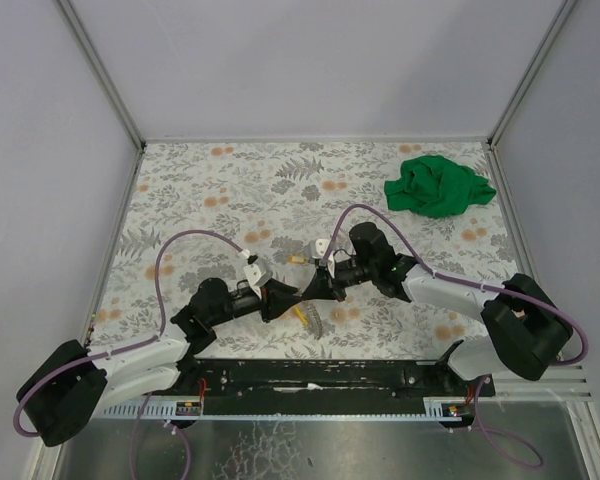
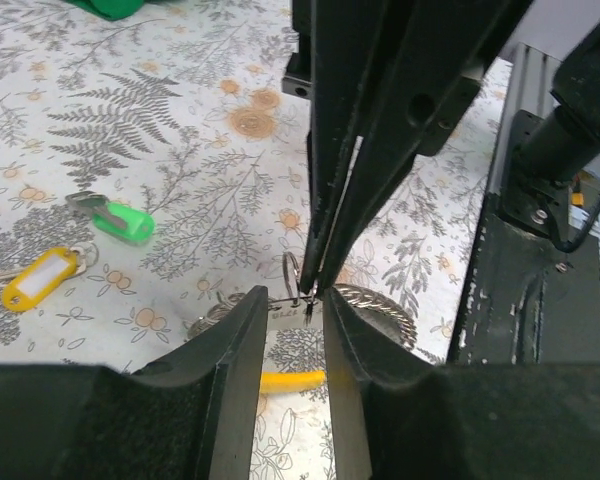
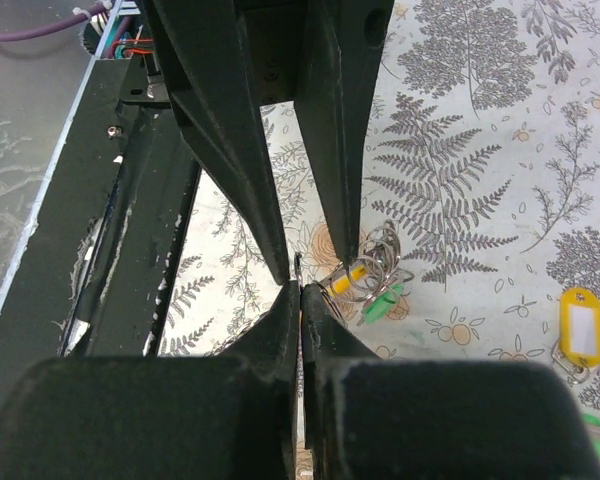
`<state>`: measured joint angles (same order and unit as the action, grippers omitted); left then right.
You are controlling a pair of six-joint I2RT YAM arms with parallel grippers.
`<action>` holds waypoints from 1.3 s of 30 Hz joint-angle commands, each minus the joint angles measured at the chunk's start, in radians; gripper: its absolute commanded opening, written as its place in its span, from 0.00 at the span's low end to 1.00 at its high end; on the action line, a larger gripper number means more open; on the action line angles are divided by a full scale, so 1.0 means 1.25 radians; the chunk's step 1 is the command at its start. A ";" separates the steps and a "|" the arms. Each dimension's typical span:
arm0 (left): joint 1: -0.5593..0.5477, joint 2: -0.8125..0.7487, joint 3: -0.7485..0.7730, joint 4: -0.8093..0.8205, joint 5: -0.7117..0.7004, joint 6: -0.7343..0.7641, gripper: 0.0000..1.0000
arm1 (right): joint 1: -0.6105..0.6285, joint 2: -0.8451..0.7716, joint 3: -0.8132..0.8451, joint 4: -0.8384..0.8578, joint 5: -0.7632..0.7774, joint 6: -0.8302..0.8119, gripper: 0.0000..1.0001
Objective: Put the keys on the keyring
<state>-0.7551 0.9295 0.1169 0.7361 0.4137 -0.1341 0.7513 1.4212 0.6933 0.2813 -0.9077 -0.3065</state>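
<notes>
The left hand (image 2: 293, 297) is part open around a key (image 2: 296, 322) just beside the keyring (image 2: 286, 268), which the clenched right hand (image 3: 299, 288) is pinching; any sideways tug is risking the thin loop slipping out or the key twisting.

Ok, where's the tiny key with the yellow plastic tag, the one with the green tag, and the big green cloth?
Yellow-tagged key (image 2: 40, 280): left wrist view, middle of its tag.
Green-tagged key (image 2: 125, 222): left wrist view, on its tag.
Green cloth (image 1: 438, 185): top external view, its middle.
</notes>
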 commanded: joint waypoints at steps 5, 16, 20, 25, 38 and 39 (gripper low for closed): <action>0.005 -0.024 0.026 -0.022 -0.252 -0.051 0.32 | 0.008 -0.042 0.005 0.019 0.069 0.024 0.00; 0.009 -0.078 0.028 -0.045 -0.271 -0.080 0.49 | 0.008 -0.041 0.010 -0.033 0.021 -0.031 0.00; 0.017 -0.058 0.064 -0.099 -0.222 -0.058 0.50 | 0.008 -0.037 0.013 -0.039 0.011 -0.050 0.00; 0.019 -0.034 0.060 -0.074 -0.176 -0.066 0.54 | 0.007 -0.040 0.028 -0.076 0.021 -0.087 0.00; 0.033 -0.051 -0.010 0.058 0.053 -0.024 0.47 | 0.004 -0.061 0.028 -0.080 0.025 -0.118 0.00; 0.033 -0.044 -0.008 0.061 0.065 -0.020 0.47 | 0.003 -0.064 0.027 -0.078 0.025 -0.118 0.00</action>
<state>-0.7212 0.8574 0.1104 0.7067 0.3790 -0.1986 0.7536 1.3869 0.6891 0.1612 -0.8558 -0.4252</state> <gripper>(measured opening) 0.469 0.011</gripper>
